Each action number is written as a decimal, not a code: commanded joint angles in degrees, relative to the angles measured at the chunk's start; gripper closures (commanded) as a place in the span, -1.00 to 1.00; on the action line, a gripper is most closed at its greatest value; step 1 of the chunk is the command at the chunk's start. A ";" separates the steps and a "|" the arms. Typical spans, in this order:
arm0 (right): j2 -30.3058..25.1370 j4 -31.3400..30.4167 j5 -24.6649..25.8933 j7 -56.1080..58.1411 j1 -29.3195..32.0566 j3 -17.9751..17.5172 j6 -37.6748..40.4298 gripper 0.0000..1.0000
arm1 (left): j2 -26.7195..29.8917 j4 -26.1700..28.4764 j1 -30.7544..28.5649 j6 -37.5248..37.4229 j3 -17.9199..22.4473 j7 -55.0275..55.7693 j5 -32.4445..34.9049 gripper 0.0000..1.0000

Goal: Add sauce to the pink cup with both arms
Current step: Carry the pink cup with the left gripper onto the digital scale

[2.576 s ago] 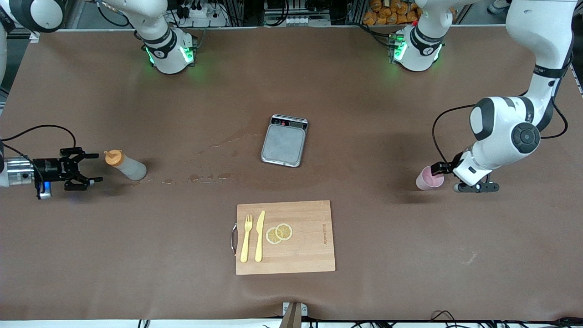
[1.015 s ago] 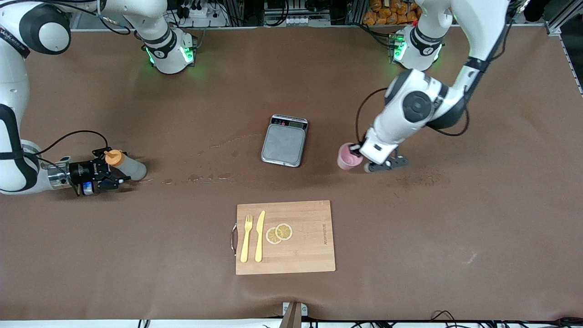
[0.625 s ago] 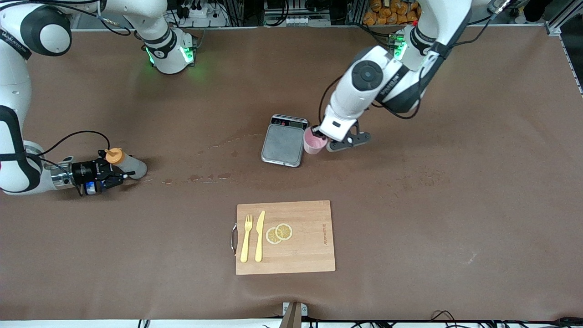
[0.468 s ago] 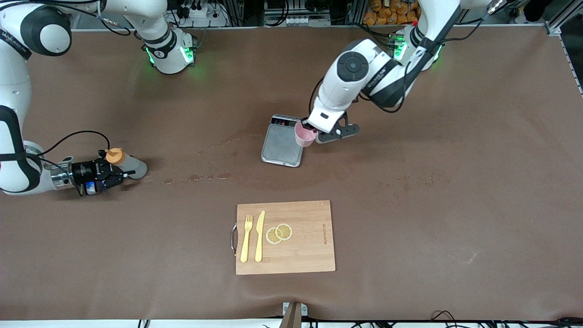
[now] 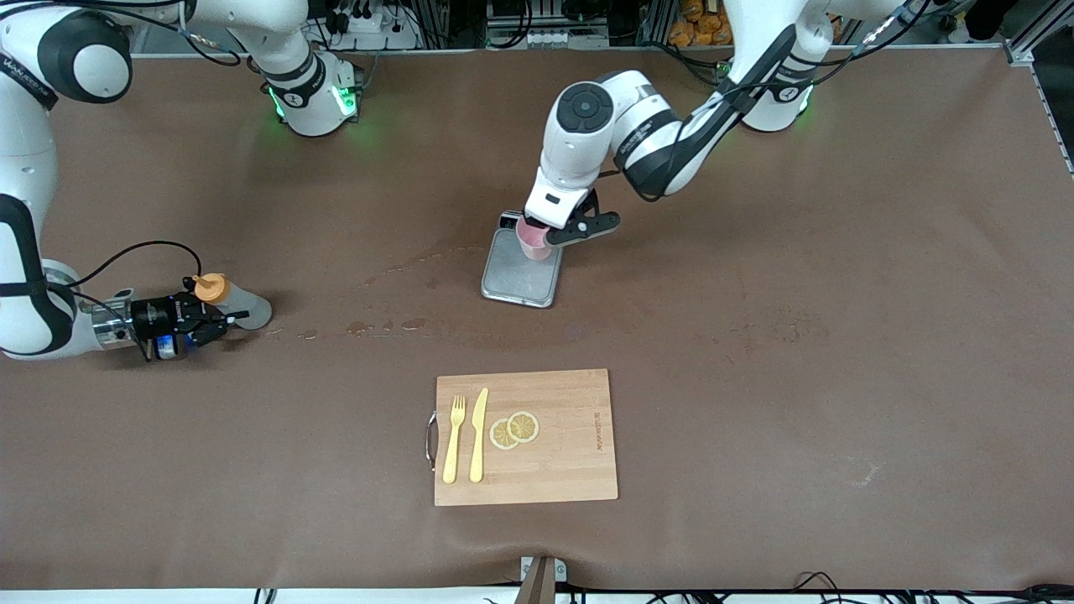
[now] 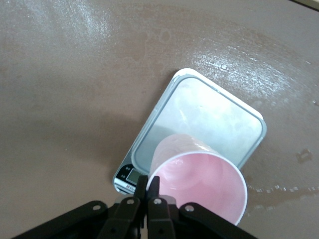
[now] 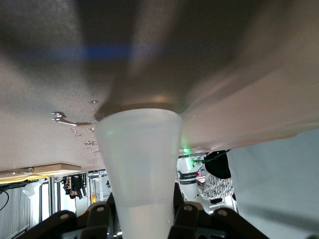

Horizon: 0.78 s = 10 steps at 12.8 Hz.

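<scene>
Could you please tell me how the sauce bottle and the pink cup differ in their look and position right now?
The sauce bottle is translucent greyish-white with an orange cap; the pink cup is plain pale pink and open-topped. The bottle stands on the table toward the right arm's end, gripped by the right pincer; the cup is held over the scale at mid-table by the left pincer, pinched at its rim. Both are small plastic containers, each held by one arm.

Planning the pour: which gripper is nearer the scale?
Left. The left gripper holds the pink cup over the scale; the right gripper grips the sauce bottle at its table end.
</scene>
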<state>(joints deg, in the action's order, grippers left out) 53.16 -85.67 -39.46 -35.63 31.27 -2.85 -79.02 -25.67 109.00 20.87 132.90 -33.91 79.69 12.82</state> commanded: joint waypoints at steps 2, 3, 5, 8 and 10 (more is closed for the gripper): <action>-0.51 1.55 -1.24 -3.29 -0.24 -0.40 2.46 0.39 | -4.74 -5.11 2.24 -0.62 0.51 4.77 5.02 1.00; -0.77 2.43 -1.24 -4.44 -0.33 -0.84 3.68 0.39 | -5.35 -5.38 2.94 -0.62 0.60 4.86 5.10 1.00; -1.30 4.36 -1.24 -8.99 -1.29 -1.80 4.57 0.39 | -6.76 -7.22 3.21 -0.54 0.60 6.43 6.41 1.00; -2.01 7.61 -0.36 -14.19 -4.71 -2.07 4.57 0.34 | -9.04 -8.71 3.83 -0.54 0.60 8.46 8.88 1.00; -3.32 8.15 0.16 -16.13 -7.09 -1.90 4.57 0.34 | -10.54 -9.86 4.70 -0.54 0.68 9.34 8.88 1.00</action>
<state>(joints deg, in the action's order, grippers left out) 51.71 -78.02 -39.53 -48.98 26.13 -5.07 -75.57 -33.82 102.09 24.23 132.91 -33.60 86.98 19.90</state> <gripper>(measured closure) 0.595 0.974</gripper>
